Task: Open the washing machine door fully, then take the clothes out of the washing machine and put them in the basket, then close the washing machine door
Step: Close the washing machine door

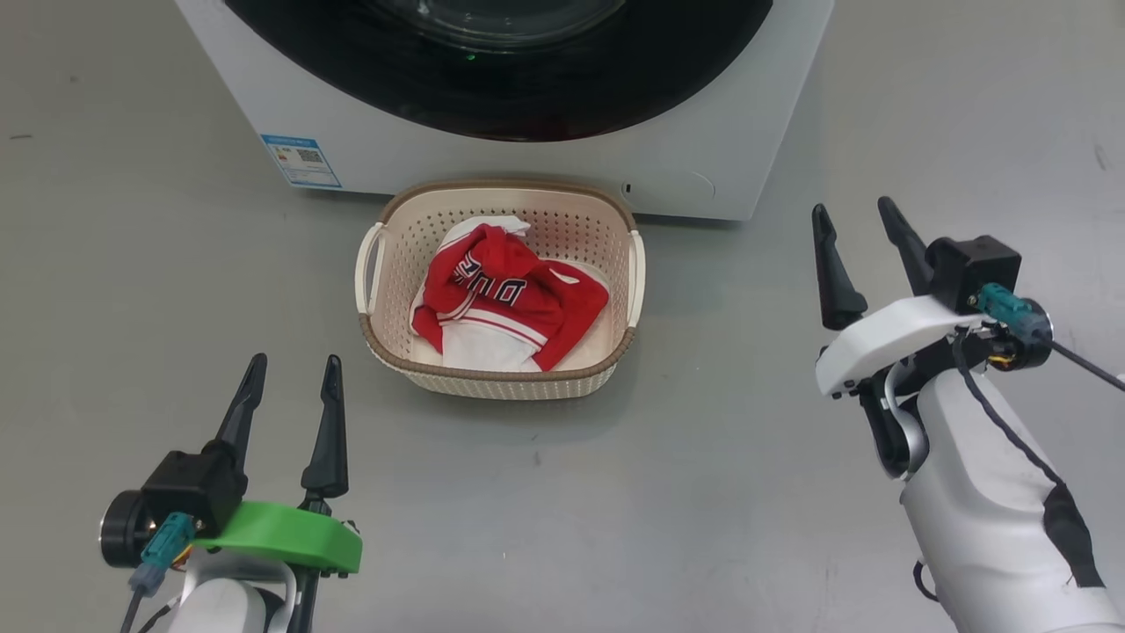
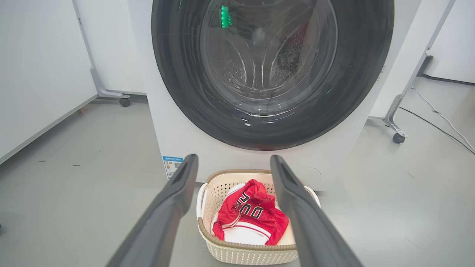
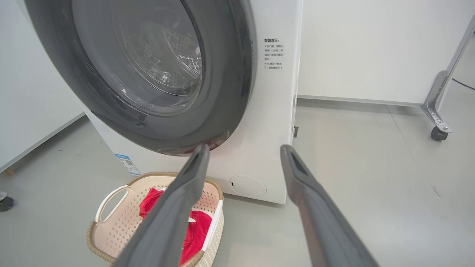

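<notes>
1. The left hand (image 1: 294, 365) is hovering over the floor (image 1: 132, 264) left of the basket (image 1: 501, 382), fingers spread wide and holding nothing.
2. The clothes (image 1: 505, 299) are lying in the basket, just before the washing machine (image 1: 703, 167). The washing machine door (image 1: 527, 105) is looking shut, and the clothes are still to be loaded.
3. The right hand (image 1: 852, 209) is hanging to the right, wide and empty.

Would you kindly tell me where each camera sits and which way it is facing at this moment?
Head view: on the head, looking down at the cream perforated plastic basket of red clothes before the white washing machine; left claw and right claw, both open.
Left wrist view: along its dark fingers, straight at the round black-rimmed glass door.
Right wrist view: along its fingers, at that door slantwise.
Shared: basket and clothes.
</notes>
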Robot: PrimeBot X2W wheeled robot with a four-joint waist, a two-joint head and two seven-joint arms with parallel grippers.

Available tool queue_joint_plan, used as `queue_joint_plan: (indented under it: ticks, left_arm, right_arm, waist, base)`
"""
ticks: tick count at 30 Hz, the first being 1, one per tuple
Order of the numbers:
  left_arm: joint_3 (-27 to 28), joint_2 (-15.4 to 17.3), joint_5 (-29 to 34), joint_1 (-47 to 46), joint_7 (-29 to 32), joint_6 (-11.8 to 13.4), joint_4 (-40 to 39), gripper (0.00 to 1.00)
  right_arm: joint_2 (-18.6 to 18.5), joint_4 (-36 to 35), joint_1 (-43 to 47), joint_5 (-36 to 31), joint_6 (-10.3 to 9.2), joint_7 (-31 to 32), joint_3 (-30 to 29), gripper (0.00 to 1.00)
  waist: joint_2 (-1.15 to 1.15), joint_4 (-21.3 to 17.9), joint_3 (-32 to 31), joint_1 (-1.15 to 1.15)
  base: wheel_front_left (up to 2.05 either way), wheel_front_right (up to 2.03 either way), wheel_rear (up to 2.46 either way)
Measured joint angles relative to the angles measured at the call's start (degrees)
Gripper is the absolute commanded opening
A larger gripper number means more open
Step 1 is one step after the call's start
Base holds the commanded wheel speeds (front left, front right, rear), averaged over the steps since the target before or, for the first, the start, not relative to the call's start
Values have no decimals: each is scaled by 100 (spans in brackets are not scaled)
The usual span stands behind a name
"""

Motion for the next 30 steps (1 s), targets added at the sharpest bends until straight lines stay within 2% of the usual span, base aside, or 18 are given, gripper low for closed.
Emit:
queue_joint_plan:
  ticks: [16, 21, 30]
  left_arm:
    - [51, 76, -26, 415, 116, 31, 85, 100]
    - [47, 75, -60, 552, 168, 73, 83, 100]
    - [43, 75, -69, 767, 222, 77, 64, 100]
  right_arm:
    - [88, -764, 1069, -15, -98, 0, 100, 100]
    - [99, -940, 1445, -11, -196, 0, 86, 100]
    - [124, -1230, 1973, -1, -254, 0, 149, 100]
  waist:
    - [0, -554, -521, 0]
    - [0, -661, -688, 0]
    - [0, -773, -926, 0]
  base:
    - [0, 0, 0]
    - [0, 0, 0]
    - [0, 0, 0]
